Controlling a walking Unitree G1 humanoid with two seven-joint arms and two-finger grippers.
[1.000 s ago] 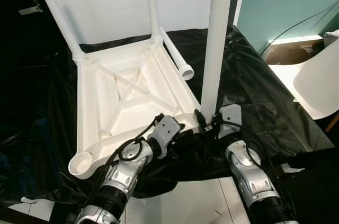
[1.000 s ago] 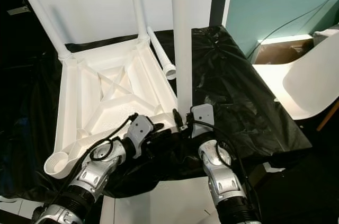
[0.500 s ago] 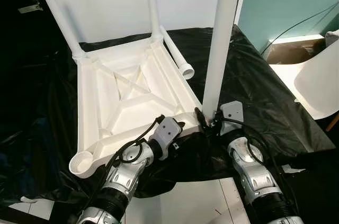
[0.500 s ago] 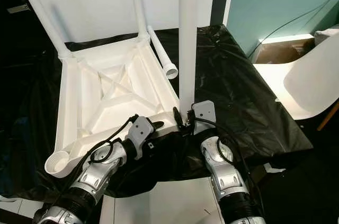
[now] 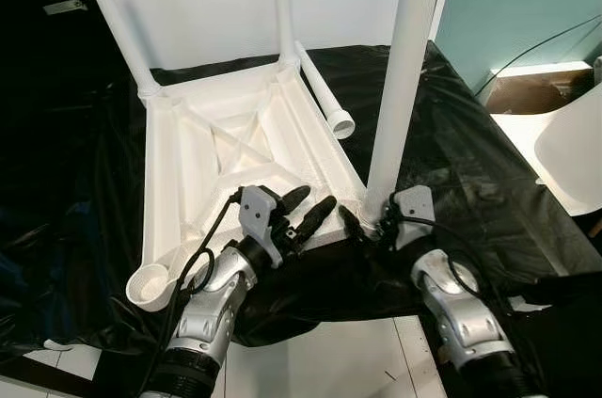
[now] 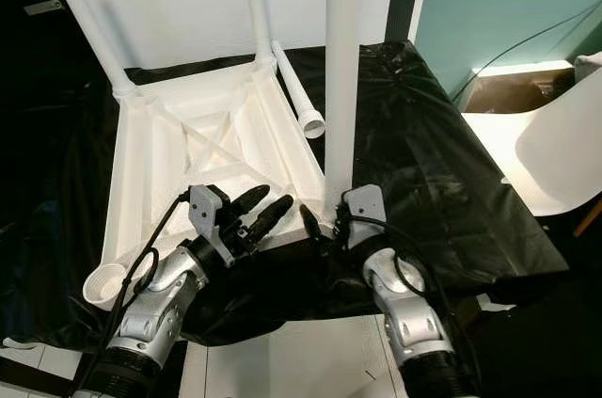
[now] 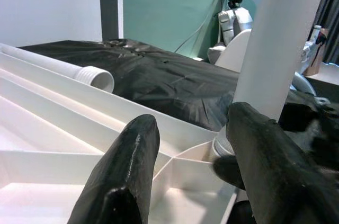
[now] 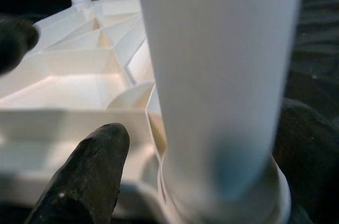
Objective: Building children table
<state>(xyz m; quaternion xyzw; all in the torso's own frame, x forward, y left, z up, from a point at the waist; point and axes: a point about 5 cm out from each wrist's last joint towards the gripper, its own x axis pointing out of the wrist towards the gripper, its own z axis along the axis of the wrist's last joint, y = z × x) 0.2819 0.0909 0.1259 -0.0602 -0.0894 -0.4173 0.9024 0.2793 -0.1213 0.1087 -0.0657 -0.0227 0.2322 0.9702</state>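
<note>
Plastic leg [image 5: 404, 69], light, stiff and slick, is standing in its corner socket; right pincer [image 6: 329, 219] is open around its base, left pincer [image 5: 306, 214] released.

Upright leg [image 5: 403, 87] blocks the tabletop [image 5: 179, 172] corner; its ribbed middle lies open.

robot lab: another humanoid robot [image 7: 235, 9] stands by a teal wall [image 5: 527, 3].
</note>
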